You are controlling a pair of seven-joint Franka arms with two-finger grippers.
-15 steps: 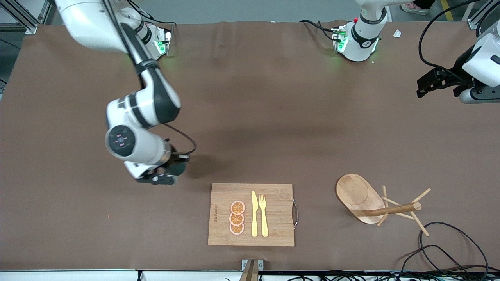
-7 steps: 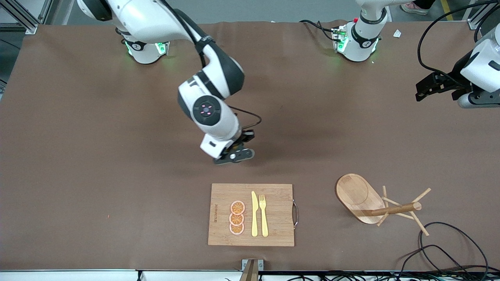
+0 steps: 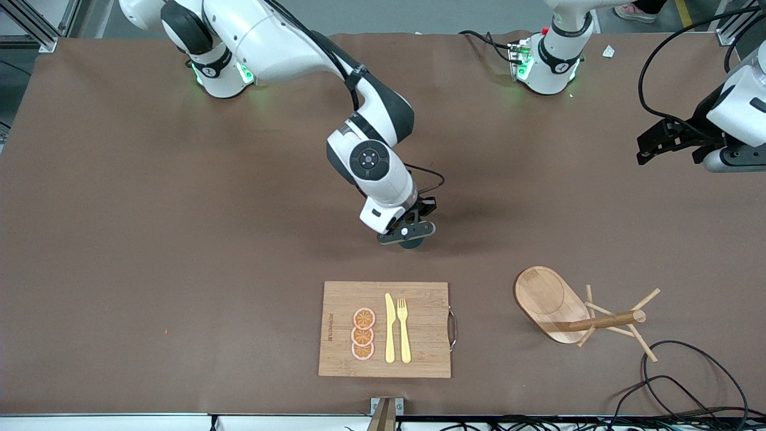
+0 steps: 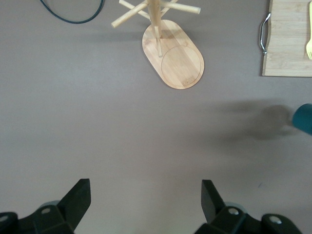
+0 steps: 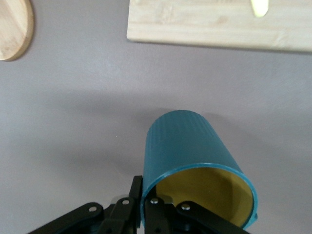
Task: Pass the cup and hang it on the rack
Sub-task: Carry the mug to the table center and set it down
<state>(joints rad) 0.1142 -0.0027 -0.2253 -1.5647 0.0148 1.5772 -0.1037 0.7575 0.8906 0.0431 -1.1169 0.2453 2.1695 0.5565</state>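
Our right hand (image 3: 409, 234), clamped on the cup (image 5: 195, 161), has swung toward mid-tabletop (image 3: 119, 239); our left hand (image 4: 144, 202) waits open for handover.

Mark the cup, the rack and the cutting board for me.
cup (image 5: 183, 141): right wrist view, on its ribbed teal outer wall.
rack (image 3: 546, 296): front view, on the bare part of its oval base.
cutting board (image 3: 428, 326): front view, on bare wood beside the fork.
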